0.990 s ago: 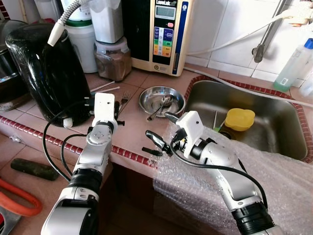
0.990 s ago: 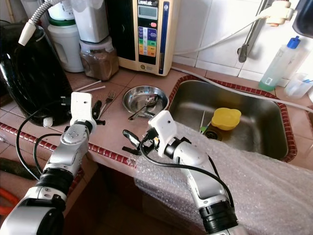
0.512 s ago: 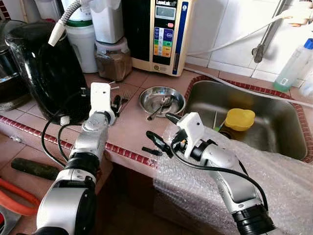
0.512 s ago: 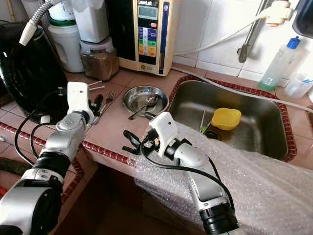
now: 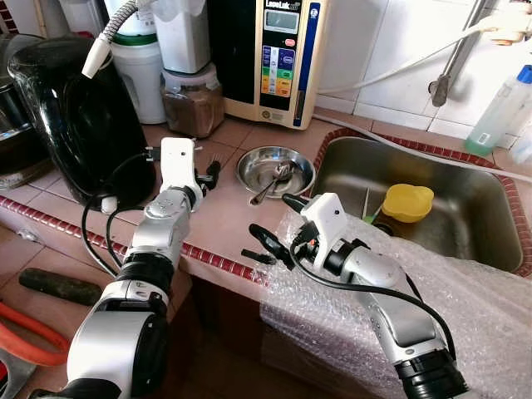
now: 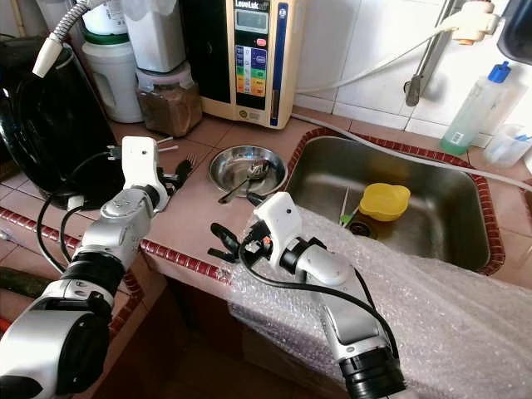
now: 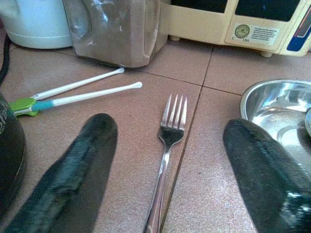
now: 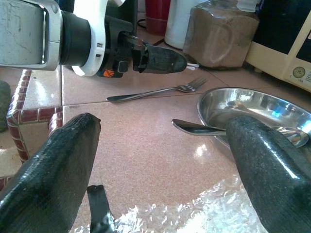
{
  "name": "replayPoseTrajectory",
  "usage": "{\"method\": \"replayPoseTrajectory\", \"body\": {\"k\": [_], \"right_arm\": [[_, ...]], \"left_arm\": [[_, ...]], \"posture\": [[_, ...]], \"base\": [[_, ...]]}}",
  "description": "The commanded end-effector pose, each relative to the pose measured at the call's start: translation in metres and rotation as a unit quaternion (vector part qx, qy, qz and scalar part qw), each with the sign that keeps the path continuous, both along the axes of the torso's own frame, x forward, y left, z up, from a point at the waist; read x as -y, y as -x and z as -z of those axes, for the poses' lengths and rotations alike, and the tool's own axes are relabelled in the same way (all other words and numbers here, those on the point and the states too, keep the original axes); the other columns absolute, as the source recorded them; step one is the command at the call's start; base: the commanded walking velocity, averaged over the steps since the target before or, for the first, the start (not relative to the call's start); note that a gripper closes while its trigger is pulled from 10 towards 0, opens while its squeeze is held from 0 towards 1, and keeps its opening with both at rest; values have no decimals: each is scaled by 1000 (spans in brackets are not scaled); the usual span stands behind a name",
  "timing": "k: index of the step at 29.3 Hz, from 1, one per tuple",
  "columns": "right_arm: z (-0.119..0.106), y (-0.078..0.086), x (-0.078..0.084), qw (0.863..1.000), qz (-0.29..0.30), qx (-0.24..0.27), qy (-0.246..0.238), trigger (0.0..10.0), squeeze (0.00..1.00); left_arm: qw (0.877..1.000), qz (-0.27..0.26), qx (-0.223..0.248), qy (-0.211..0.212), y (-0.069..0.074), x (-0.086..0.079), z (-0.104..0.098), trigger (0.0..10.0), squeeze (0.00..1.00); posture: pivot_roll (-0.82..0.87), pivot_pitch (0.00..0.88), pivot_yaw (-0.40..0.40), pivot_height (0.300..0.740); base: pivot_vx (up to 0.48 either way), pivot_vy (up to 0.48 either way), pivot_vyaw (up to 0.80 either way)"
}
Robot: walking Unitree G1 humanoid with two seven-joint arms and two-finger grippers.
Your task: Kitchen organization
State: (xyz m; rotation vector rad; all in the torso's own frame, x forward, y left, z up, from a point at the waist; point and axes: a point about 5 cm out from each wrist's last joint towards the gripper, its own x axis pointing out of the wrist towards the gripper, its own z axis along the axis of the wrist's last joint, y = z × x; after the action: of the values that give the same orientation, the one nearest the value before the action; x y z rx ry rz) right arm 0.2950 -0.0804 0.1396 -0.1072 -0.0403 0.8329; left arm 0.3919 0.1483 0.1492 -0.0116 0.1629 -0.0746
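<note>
A steel fork [image 7: 167, 141] lies on the brown tiled counter [image 5: 224, 220], tines toward the back wall. My left gripper [image 7: 170, 128] is open just above the counter, one finger on each side of the fork's neck; from the head it sits at the fork [image 6: 177, 173]. A round steel bowl [image 5: 243, 170] holding spoons [image 5: 274, 177] stands to the right of the fork. My right gripper [image 5: 278, 223] hovers open over the counter's front, short of the bowl [image 8: 252, 104], with nothing between its fingers.
A black kettle [image 5: 83, 116], a white jug [image 5: 141, 71], a jar of brown powder [image 5: 191, 100] and a water machine [image 5: 270, 58] line the back. Two white sticks [image 7: 87, 87] lie beside the fork. The sink [image 5: 474, 233] holds a yellow cup [image 5: 407, 202]; bubble wrap [image 5: 474, 316] covers its front edge.
My left gripper has moved farther back and slightly right along the counter, reaching the fork's head. The right arm has barely moved.
</note>
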Motion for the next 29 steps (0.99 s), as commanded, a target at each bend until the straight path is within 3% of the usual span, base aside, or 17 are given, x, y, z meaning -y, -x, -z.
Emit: {"method": "replayPoseTrajectory", "body": {"k": [1, 26, 27, 29], "right_arm": [[-4, 0, 1, 1000, 2, 9, 0, 10000, 0], [-4, 0, 1, 1000, 1, 9, 1, 10000, 0], [-4, -1, 0, 1000, 2, 11, 2, 10000, 0], [-4, -3, -1, 1000, 4, 15, 3, 10000, 0]], "left_arm": [[1000, 6, 10, 4, -3, 2, -10, 10000, 1000], [1000, 7, 5, 15, -3, 3, -9, 10000, 1000], [1000, 20, -14, 14, -4, 7, -5, 10000, 0], [999, 35, -41, 9, -4, 13, 2, 10000, 0]], "posture": [[-27, 0, 16, 740], [-27, 0, 16, 740], [-26, 0, 18, 740], [-25, 0, 19, 740]], "base": [[0, 0, 0], [0, 0, 0], [0, 0, 0], [0, 0, 0]]}}
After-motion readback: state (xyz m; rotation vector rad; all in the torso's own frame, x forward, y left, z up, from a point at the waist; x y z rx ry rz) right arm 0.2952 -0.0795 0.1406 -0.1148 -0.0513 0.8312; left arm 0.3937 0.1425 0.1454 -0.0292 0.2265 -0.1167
